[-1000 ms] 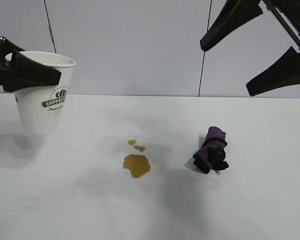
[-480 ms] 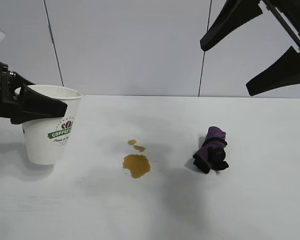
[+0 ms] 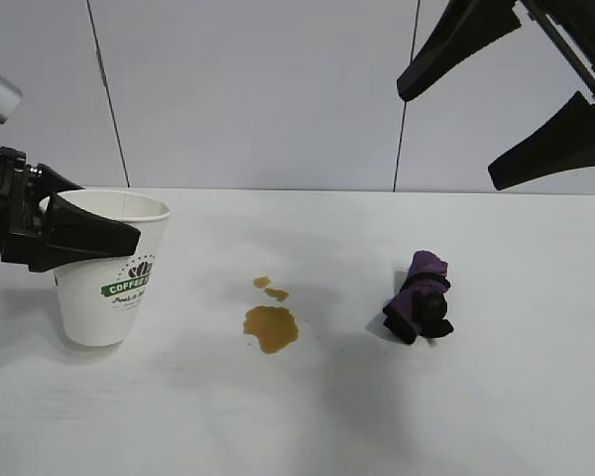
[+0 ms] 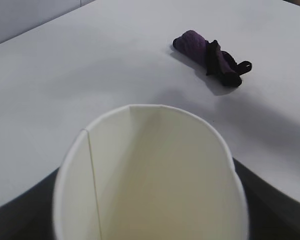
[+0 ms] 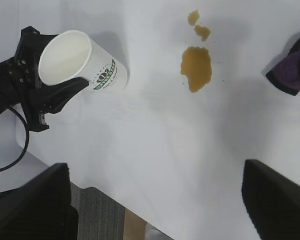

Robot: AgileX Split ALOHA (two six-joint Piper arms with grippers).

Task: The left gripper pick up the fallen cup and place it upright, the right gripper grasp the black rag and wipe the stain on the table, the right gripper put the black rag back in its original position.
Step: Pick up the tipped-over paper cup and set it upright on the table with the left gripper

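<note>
So the left hand (image 3: 74,238) has the cup (image 3: 111,283) pinched near the rim, one finger on each side, and the cup's standing upright with its base on the tabletop (image 3: 307,416) over at the left side, green COFFEE logo facing out. From the left wrist view you look straight down into the cup (image 4: 150,175), and it's white inside. The stain (image 3: 271,328) sits around the middle of the tabletop, an amber blotch with two little drops just behind it, well apart from the cup. The black rag (image 3: 420,297) is bunched up to the right of the stain, purple and black, nothing touching it. The right hand (image 3: 506,94) hangs high above the rag with its fingers spread wide.
</note>
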